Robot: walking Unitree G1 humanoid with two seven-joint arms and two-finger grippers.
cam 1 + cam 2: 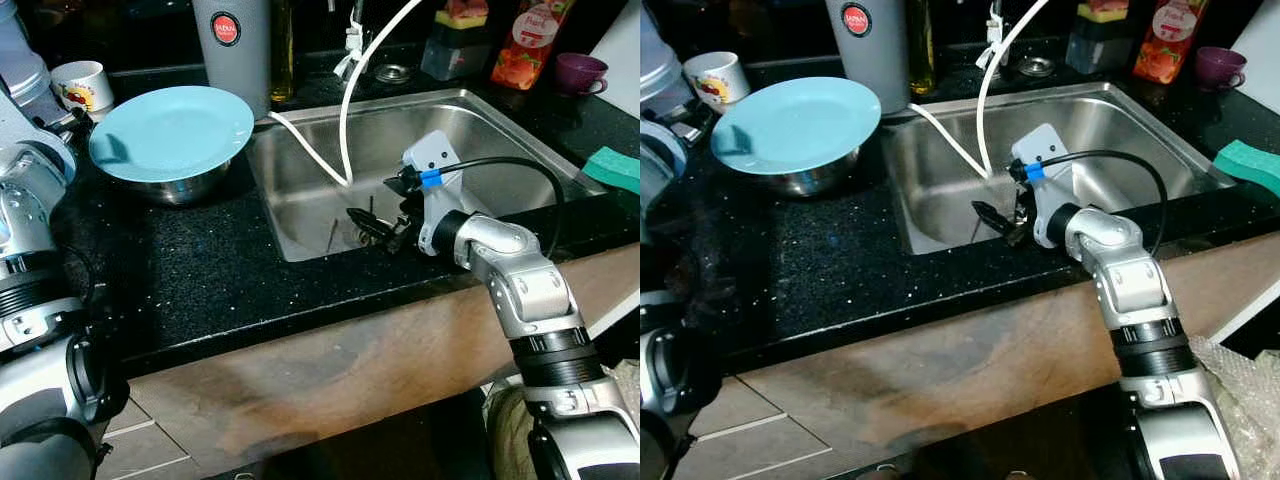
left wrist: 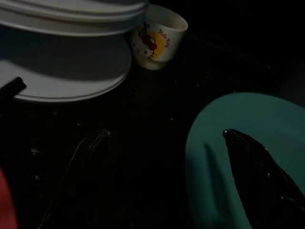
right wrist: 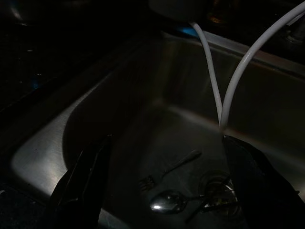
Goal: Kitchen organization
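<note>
The tidying looks barely begun: the right gripper (image 3: 162, 186) hangs with fingers spread above a small metal fork (image 3: 167, 171) and steel spoon (image 3: 167, 202) lying ungrasped in the stainless sink (image 1: 500, 130), while the left gripper (image 2: 167, 181), fingers also spread, hovers by the light-blue round plate (image 1: 172, 130) on top of a steel bowl.

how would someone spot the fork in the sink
Look into the stainless steel sink, below the open right gripper. On its floor beside the round drain lies a small metal fork; its tines distinguish it from the round-bowled spoon alongside.
</note>
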